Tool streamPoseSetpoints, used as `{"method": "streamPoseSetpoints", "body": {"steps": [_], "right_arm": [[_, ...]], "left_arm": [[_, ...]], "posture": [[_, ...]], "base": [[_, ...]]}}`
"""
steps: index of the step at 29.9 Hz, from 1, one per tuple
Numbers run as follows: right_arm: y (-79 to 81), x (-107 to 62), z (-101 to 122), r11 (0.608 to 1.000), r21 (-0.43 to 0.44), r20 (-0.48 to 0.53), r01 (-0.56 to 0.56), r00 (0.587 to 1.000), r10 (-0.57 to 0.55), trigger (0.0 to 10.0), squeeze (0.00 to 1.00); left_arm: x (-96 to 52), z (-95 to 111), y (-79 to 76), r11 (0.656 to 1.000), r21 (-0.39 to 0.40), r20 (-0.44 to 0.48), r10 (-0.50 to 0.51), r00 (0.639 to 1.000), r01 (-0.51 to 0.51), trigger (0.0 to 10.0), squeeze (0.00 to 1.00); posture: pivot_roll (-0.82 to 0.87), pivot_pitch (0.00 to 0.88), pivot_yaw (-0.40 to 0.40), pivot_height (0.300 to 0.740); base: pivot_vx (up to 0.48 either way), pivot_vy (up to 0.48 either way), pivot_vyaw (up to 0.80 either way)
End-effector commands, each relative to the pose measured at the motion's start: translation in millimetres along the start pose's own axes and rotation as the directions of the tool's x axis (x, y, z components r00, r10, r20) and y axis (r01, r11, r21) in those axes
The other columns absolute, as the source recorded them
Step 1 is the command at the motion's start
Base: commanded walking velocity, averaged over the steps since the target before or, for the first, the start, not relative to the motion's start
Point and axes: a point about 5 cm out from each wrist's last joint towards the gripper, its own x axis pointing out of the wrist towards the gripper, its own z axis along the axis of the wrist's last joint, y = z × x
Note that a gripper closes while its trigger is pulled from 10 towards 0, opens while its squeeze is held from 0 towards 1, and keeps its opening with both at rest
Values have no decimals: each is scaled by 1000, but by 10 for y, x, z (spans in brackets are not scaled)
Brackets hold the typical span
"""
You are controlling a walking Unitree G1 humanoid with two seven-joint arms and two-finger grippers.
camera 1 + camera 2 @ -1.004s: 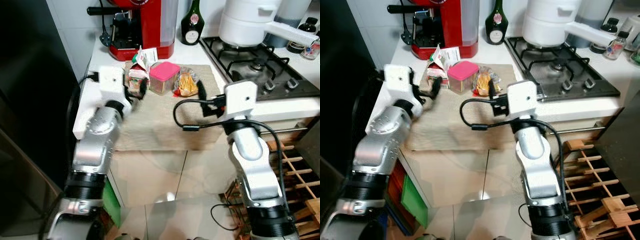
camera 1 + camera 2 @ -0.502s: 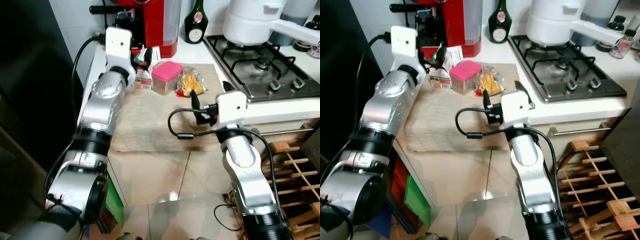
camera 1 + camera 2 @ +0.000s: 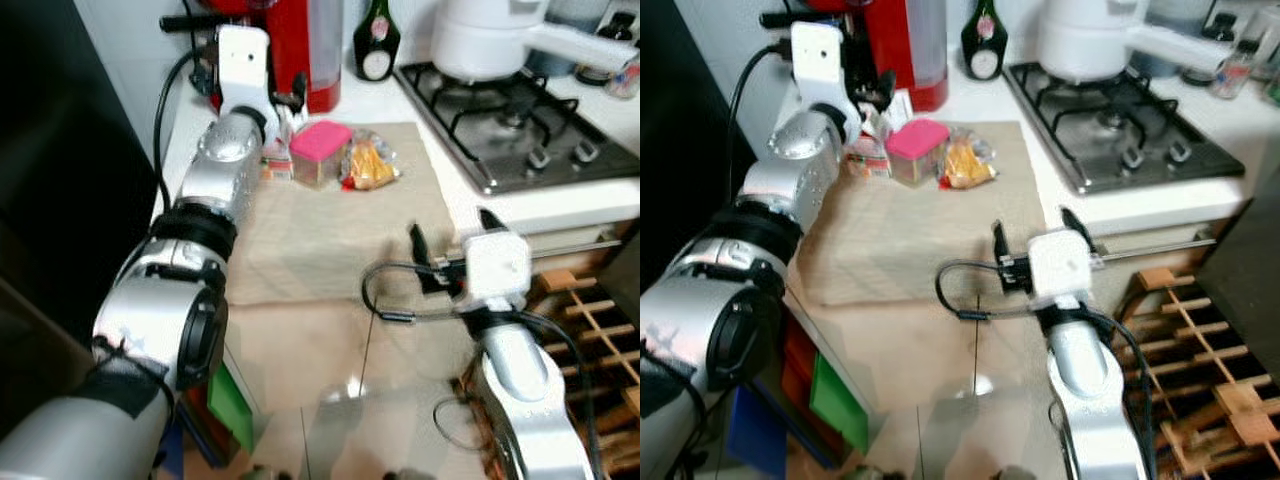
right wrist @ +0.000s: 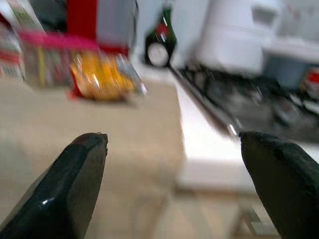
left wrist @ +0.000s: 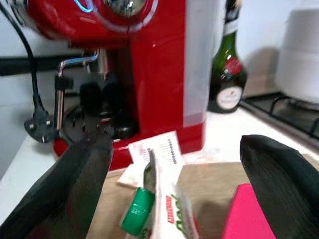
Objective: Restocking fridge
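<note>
On the kitchen counter [image 3: 190, 110] a beige cloth [image 3: 330, 235] lay spread, and at its far edge three items sat in a row. The carton [image 5: 162, 216] was white with red and green printing, a green screw cap [image 5: 135, 211] on its slanted side and a pinched, opened top; it stood upright at the cloth's 11 o'clock corner, just in front of the red coffee machine [image 5: 149, 64]. Just beside it, toward 3 o'clock, was a clear tub with a pink lid [image 3: 319, 142], and next to that a crinkled clear bag of orange-yellow snacks [image 3: 368, 168].

The left gripper [image 5: 174, 189] was raised over the carton, its two black fingers [image 5: 75, 189] spread wide to either side of it and touching nothing. The right gripper [image 3: 450, 235] hung low in front of the counter edge, near the cloth's 5 o'clock corner, fingers parted and empty.

Behind the cloth stood a dark green bottle [image 3: 375, 40], and at 2 o'clock a gas hob [image 3: 510, 130] carried a white pot [image 3: 480, 40]. The right wrist view was blurred.
</note>
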Motion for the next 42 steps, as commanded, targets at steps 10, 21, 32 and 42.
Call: {"method": "streamPoseSetpoints", "body": {"steps": [10, 21, 32, 42], "right_arm": [[6, -238, 82, 1000, -8, -53, -2, 999, 2, 10000, 0], [-1, -321, 86, 1000, -10, -95, 0, 995, -1, 10000, 0], [-14, -189, 78, 1000, -18, -84, -9, 996, 7, 10000, 0], [-16, -20, 53, 1000, -17, -51, 3, 999, -4, 10000, 0]], "left_arm": [[48, 192, 146, 997, -10, 30, 76, 997, -76, 10000, 0], [-1, 118, 453, 971, -18, -1, 240, 971, -240, 8431, 0], [15, 256, 454, 981, -49, 65, 191, 979, -188, 0, 0], [4, 151, 409, 988, -76, 47, 134, 990, -131, 0, 0]], "posture": [[-281, 203, 111, 740], [-289, 220, 112, 740], [-269, 178, 104, 740], [-248, 116, 121, 740]], "base": [[0, 0, 0], [0, 0, 0], [0, 0, 0], [0, 0, 0]]}}
